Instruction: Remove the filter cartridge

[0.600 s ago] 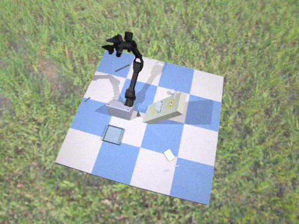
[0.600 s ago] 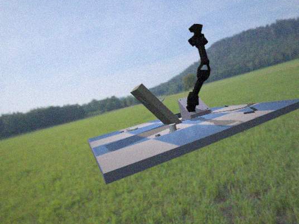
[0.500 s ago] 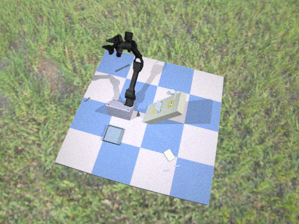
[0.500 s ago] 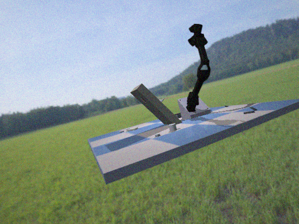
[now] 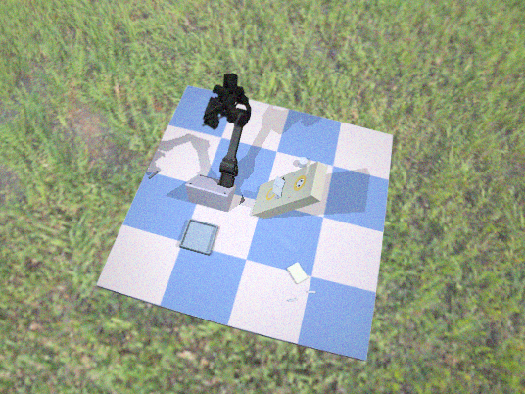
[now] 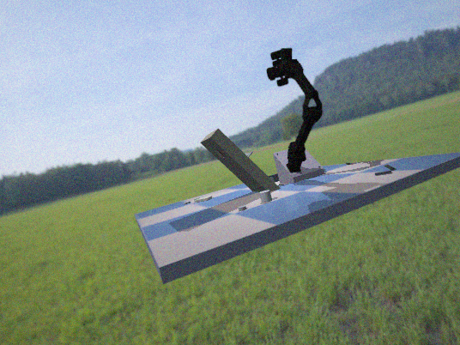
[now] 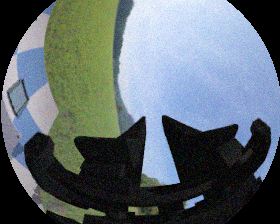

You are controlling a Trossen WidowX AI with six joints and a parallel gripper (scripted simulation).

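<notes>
The service panel (image 5: 289, 198) (image 6: 238, 160) stands tilted on the checkered table. A round face with dark marks inside a yellow ring (image 5: 300, 183) shows on it and looks like the cartridge, seated in the panel; its slots are too small to make out clearly. The tray (image 5: 199, 237) (image 7: 18, 97) lies on the table, with nothing seen on its floor. My gripper (image 7: 153, 118) is raised high above the table, well away from panel and tray. Its fingers stand a narrow gap apart with only sky between them. In the top and exterior views the fingertips are hard to make out.
A grey block (image 5: 211, 197) stands at the arm's base. A pale-blue flap (image 5: 279, 187) stands out from the panel face, partly over a second yellow ring. A whitish cylinder (image 6: 266, 196) is behind the panel. A pale card (image 5: 297, 272) lies near the front.
</notes>
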